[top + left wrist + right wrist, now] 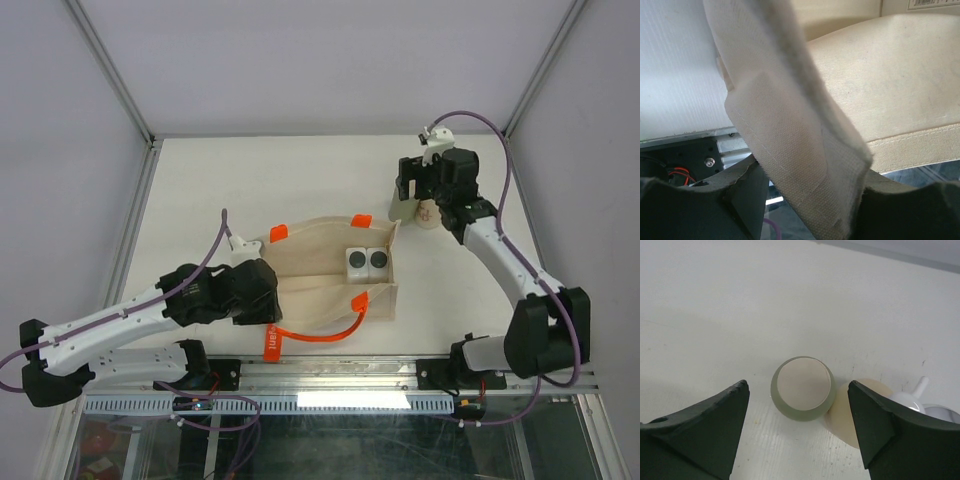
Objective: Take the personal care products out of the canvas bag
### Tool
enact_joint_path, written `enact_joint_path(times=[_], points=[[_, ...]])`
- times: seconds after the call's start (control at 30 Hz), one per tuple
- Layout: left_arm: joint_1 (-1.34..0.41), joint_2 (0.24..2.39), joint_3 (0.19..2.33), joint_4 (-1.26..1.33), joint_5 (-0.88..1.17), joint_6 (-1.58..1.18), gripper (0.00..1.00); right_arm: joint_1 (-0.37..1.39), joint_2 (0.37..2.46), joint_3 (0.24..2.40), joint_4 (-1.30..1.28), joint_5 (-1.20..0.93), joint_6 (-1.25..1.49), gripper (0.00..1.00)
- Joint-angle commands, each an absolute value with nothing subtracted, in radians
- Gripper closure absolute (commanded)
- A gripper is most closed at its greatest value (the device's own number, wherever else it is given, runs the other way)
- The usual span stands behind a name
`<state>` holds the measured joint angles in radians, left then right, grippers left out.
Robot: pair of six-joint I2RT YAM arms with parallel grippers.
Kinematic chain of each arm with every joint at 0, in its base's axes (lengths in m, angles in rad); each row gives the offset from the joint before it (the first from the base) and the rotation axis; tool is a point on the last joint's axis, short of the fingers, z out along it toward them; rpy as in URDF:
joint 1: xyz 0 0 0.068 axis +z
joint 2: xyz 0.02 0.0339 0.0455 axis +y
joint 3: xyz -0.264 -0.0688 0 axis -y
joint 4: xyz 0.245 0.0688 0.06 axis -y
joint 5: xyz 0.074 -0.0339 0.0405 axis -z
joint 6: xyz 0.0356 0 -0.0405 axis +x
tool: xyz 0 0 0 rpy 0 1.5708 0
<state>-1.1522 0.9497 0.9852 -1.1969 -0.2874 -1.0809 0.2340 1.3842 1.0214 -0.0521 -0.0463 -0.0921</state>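
Canvas bag (320, 265) lies flat, our left gripper (805, 200) part closed on its edge prob. to steady it, 2 white bottles (367, 262) inside; our right gripper (797, 390), jaws wide & empty, hangs over the beige bottle (802, 387) stood outside.

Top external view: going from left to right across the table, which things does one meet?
Left pincer → first white dark-capped bottle → second white dark-capped bottle → cream bottle.
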Motion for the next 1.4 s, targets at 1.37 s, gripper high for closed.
enact_joint_path(times=[1.37], points=[[-1.155,1.012,1.007,-0.961,-0.163,-0.983,0.43,0.989,1.212,1.438,-1.094,0.208,0.727,0.27]])
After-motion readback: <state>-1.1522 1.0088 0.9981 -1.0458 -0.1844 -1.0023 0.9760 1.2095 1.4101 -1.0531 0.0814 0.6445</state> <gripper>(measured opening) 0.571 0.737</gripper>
